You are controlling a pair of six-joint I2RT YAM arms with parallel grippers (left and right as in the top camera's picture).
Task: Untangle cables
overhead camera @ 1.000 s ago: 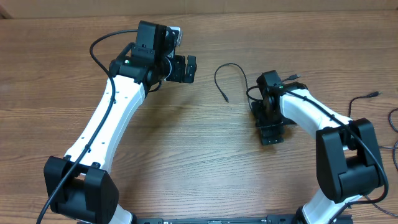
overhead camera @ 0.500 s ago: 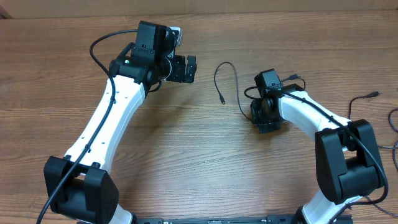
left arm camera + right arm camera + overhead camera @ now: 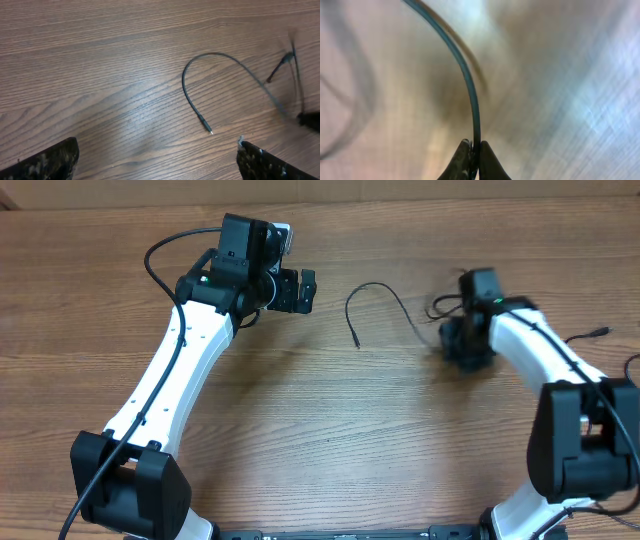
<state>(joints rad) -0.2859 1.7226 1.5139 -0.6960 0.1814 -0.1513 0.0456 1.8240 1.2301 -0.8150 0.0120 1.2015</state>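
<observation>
One thin black cable (image 3: 375,286) lies in an arc on the wooden table (image 3: 320,430), its plug tip (image 3: 358,342) free at the left end. Its middle runs to my right gripper (image 3: 458,348), which is shut on it. In the right wrist view the cable (image 3: 470,85) is pinched between the two fingertips (image 3: 487,157). My left gripper (image 3: 297,290) hovers open left of the arc, holding nothing. The left wrist view shows the whole arc (image 3: 186,87) and its silvery tip (image 3: 209,132) between the wide-apart fingers (image 3: 50,160). Another part of the same cable is blurred near the right gripper.
More thin black cords lie at the table's right edge, one with a plug end (image 3: 598,332) and another curving off the side (image 3: 630,370). The left arm's own thick wire (image 3: 160,255) loops above its forearm.
My right gripper has shut on the cable and moved right and toward the far side of the table, dragging its middle and stretching the arc. The left arm has not moved.
</observation>
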